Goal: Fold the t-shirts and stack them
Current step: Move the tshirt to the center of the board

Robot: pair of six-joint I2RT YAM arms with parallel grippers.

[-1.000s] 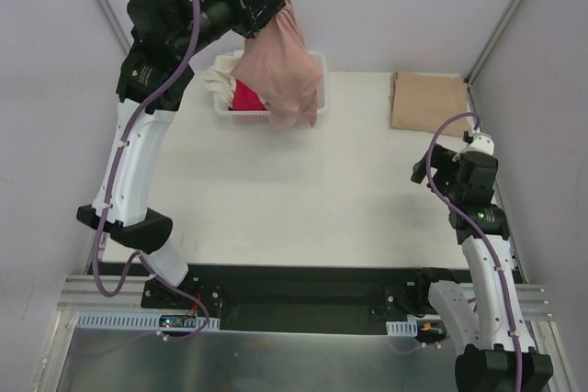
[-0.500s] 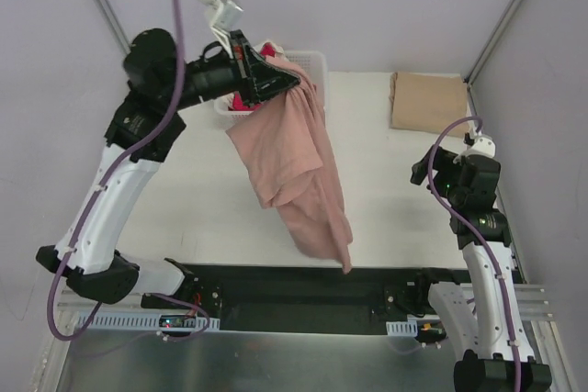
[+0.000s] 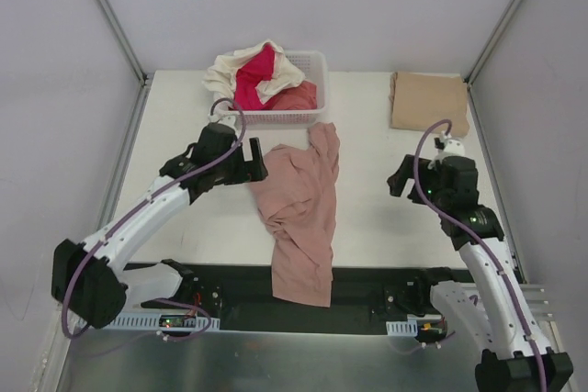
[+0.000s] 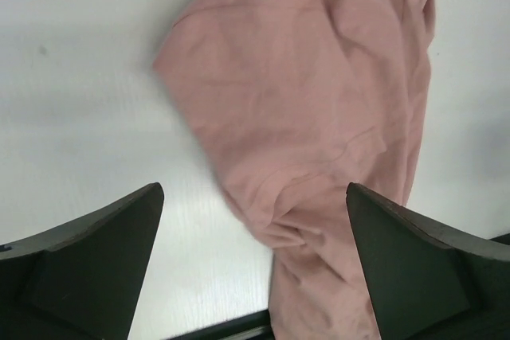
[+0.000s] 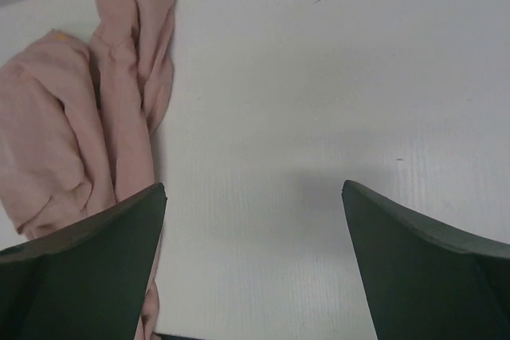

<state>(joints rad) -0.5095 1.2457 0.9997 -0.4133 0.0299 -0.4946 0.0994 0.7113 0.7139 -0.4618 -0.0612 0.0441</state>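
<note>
Showing the counter (image 3: pixel 367 199) from above. The pink tee (image 3: pixel 299 213) lies crumpled at centre, unfolded. Its top is just below the basket (image 3: pixel 319 63), and it runs toward 6 o'clock, with the lower end draped over the near counter edge.

L claw (image 3: pixel 257 161): at 9 o'clock of the pink tee, just beside its upper-left edge; contact can't be told. Its fingers are wide apart and hold nothing. In the L wrist view the claw (image 4: pixel 253 189) looks down on the tee (image 4: pixel 311 93), which is rumpled, with bare counter to the left.

R claw (image 3: pixel 400 181): at 3 o'clock, well apart from the tee, fingers spread and empty. In the R wrist view the claw (image 5: pixel 253 187) is over bare counter, with the tee (image 5: pixel 72 133) at the frame's left.

The basket sits at 12 o'clock. A cream tee (image 3: pixel 220 75) spills over its left rim, a magenta tee (image 3: pixel 253 80) is mid-basket, and a coral tee (image 3: pixel 299 96) is at right. A tan tee (image 3: pixel 427 101) lies flat at 2 o'clock in the far-right corner.
</note>
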